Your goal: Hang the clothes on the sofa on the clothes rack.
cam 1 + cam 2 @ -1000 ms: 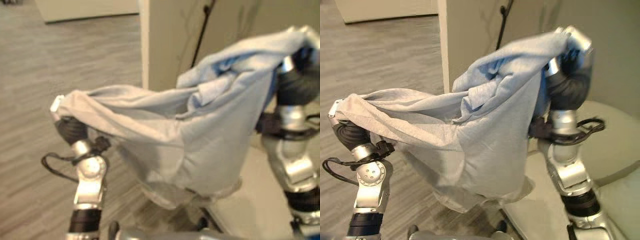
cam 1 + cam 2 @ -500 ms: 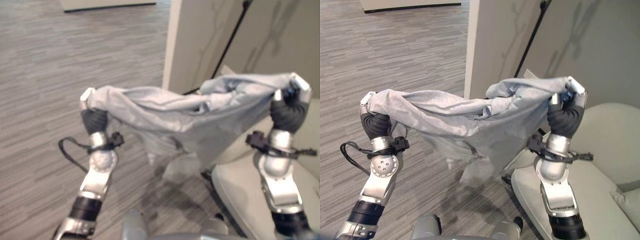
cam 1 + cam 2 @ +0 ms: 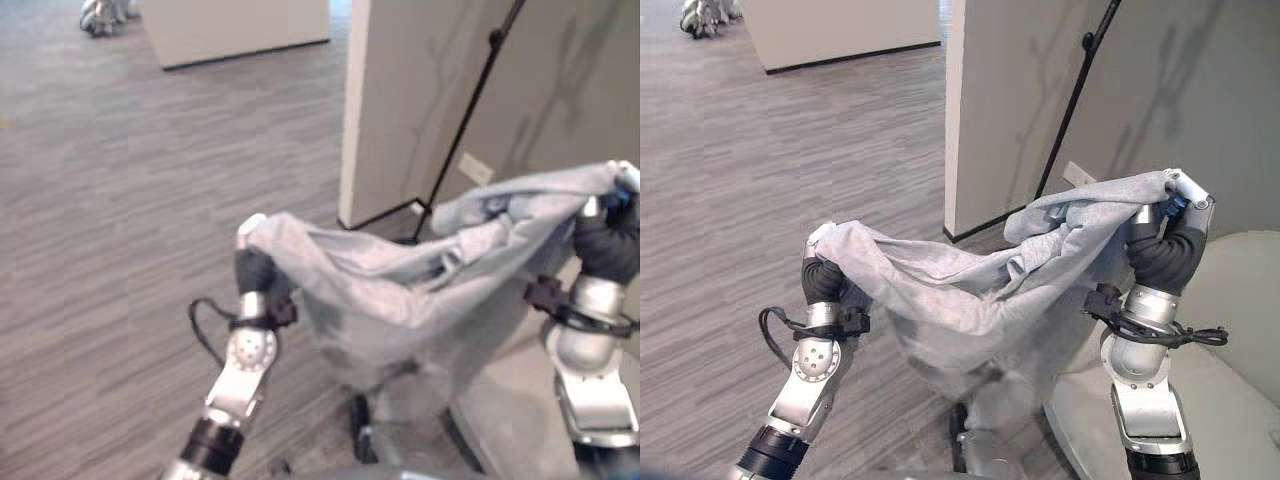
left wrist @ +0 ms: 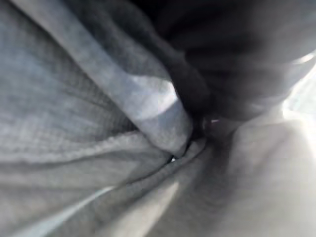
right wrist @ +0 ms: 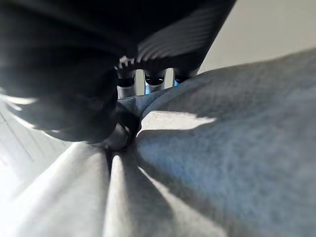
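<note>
Garment between left hand and right hand, sofa apparently below-right.

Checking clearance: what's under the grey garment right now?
Under the grey garment, held up between left hand and right hand: wood-look floor and sofa edge. The spot directly beneath is covered.

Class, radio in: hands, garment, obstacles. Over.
Left hand and right hand both shut on grey garment, stretched between them off the floor. Black rack pole ahead by wall.

Matt grey knit cloth garment
</note>
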